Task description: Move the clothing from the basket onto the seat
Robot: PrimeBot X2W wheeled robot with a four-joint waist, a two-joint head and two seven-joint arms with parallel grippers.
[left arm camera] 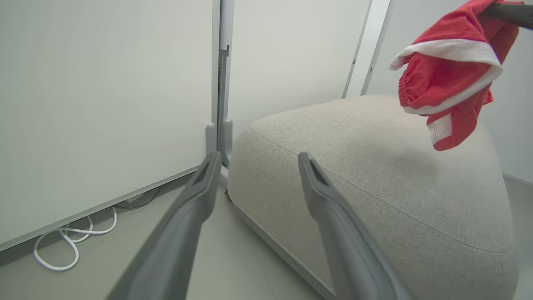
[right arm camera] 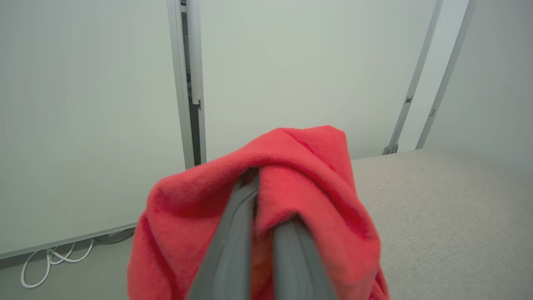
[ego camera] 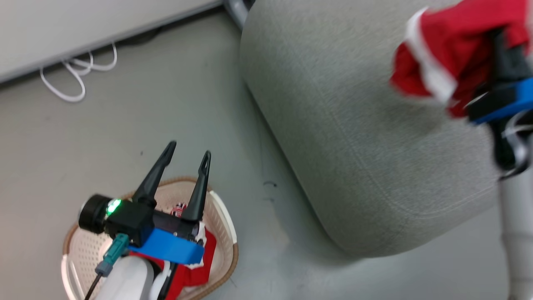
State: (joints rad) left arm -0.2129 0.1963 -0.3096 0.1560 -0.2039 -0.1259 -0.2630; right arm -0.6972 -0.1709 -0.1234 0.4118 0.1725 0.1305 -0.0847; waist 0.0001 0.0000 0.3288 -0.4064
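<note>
Head view: the right gripper point(ego camera: 497, 37) is up at top right, fingers pressed together on the held garment point(ego camera: 441, 37), a red bunch w/ a white band. It hangs over the seat point(ego camera: 354, 146), above the cushion's right part, and looks clear of it. Lower left, the left gripper point(ego camera: 189, 148) hovers over the basket point(ego camera: 231, 250), fingers spread, nothing btwn them, tips pointing past the far rim toward the floor point(ego camera: 166, 104). The second garment point(ego camera: 200, 268) lies in the basket's near-right part, under the wrist end of that arm, i.e. behind the fingertips, not ahead of them.

Left wrist view: the spread fingers look at the seat's rounded corner and a wall panel point(left arm camera: 104, 104). A white cable point(left arm camera: 70, 246) loops on the floor. The held garment dangles at top right, w/ air btwn its lowest flap and the cushion.

Right wrist view: both fingers run up into red cloth, closed tight on a fold, fabric draping either side. Grey cushion spreads to the right.

My read: the coming move turns on up/down only. The cloth is above the seat, so letting go should land it there; lowering first would be neater. For the basket piece the left arm is far nearer, but it would need to draw back & tip down, since the cloth sits behind its tips.
</note>
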